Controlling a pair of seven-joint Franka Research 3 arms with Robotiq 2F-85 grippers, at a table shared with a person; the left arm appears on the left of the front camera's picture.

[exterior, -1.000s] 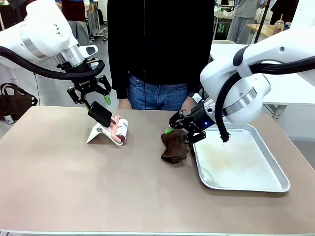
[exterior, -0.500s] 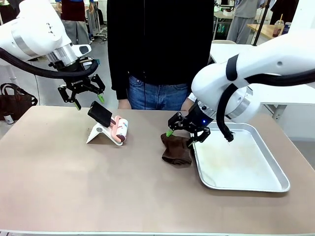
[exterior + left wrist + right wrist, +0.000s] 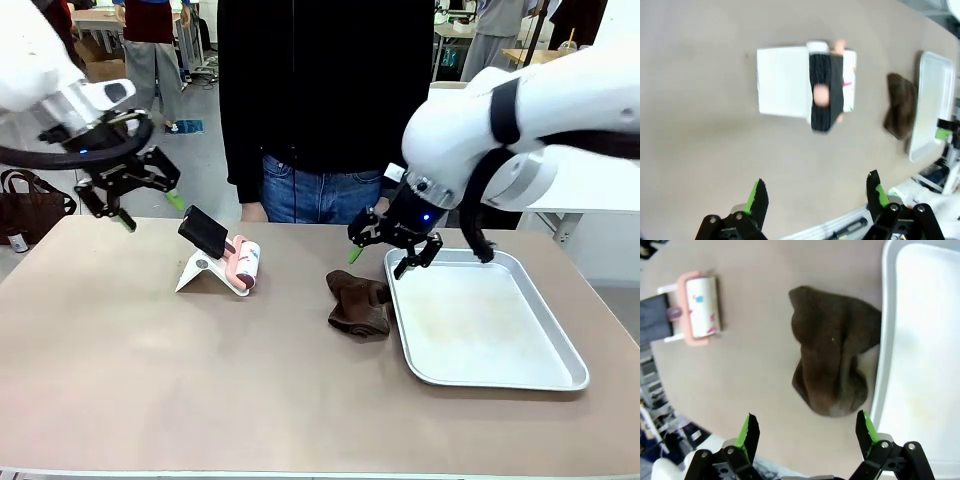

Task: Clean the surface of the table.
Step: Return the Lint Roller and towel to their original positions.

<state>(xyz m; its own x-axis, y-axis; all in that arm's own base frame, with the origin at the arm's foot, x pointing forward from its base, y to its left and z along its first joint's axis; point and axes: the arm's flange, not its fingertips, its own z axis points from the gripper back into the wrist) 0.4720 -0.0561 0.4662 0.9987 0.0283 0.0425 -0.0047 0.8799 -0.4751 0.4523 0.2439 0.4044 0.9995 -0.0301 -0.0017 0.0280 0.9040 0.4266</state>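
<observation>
The taupe table point(image 3: 200, 380) carries a crumpled brown cloth point(image 3: 358, 305) just left of a silver tray point(image 3: 545, 375). A pink lint roller with a black handle point(image 3: 225, 250) rests on a white stand. My left gripper point(image 3: 132, 205) hangs open above the table's far left edge, away from the roller. My right gripper point(image 3: 390, 250) is open and raised above the cloth and the tray's far left corner. The left wrist view looks down on the roller point(image 3: 826, 90) and the cloth point(image 3: 901, 105). Below the open right fingers point(image 3: 749, 432) lies the cloth point(image 3: 835, 365).
A person in a dark top and jeans point(image 3: 320, 150) stands at the far edge, behind the middle. The tray point(image 3: 920, 340) holds nothing. A brown bag point(image 3: 30, 205) sits on the floor at left. Bare tabletop spreads across the near half.
My left gripper has pulled away from the roller's handle, moving left and up. My right gripper has let go of the cloth and risen; the cloth lies on the table.
</observation>
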